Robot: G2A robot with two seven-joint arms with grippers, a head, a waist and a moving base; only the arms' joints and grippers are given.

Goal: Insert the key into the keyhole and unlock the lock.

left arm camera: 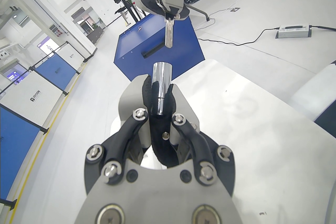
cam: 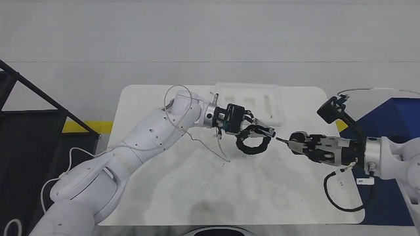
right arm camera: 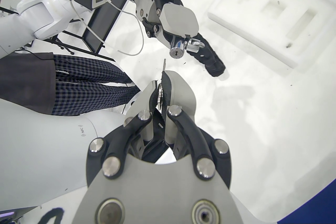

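The lock (left arm camera: 162, 78), a chrome cylinder with a black cable loop (cam: 253, 145) hanging from it, is held off the surface (cam: 197, 190) over its middle, a little in front of the foam tray (cam: 252, 101) at the far edge. The left pincer (left arm camera: 158, 89) is clamped on the cylinder's sides. That leaves the end face free and turned toward the right edge, probably so the keyhole (right arm camera: 175, 53) meets the key head-on. The key (left arm camera: 169, 33) is pinched by its head in the right pincer (right arm camera: 162, 83), with its blade pointing out at the lock. Tip and cylinder face are near but apart, and nothing is inserted yet.

The left wrist view shows the flat of the blade and the gap between tip and cylinder, but not the keyhole. The right wrist view looks straight at the slot and shows the blade edge-on. There the blade looks slightly off the slot, by my judgement, and I cannot tell whether the two are turned alike. The top view shows both arms meeting along one line across the surface.
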